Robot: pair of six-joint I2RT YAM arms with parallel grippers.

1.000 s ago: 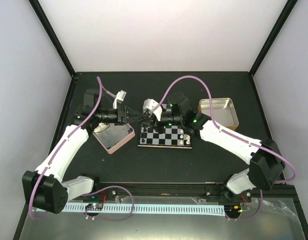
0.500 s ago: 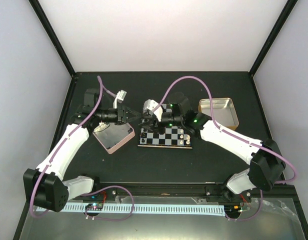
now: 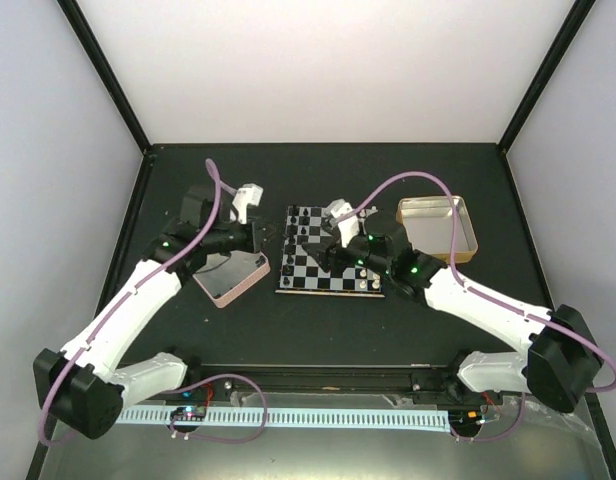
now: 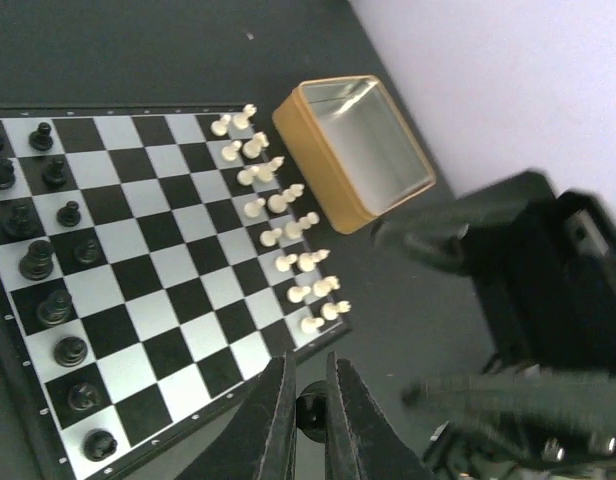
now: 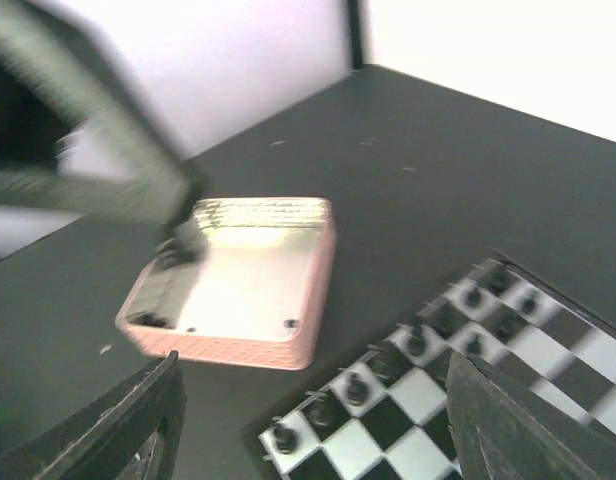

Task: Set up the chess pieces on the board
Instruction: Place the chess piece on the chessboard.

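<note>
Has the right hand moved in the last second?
Yes. The right hand has drawn back rightward, from the board's far-left corner to above its middle.

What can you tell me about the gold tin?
The gold tin is a square box with rounded corners, gold walls and a shiny silvery inside, metal by its look. It is open, no lid on it, and nothing shows inside. It sits flat on the black table, close beside the board at its white pieces, touching neither.
</note>
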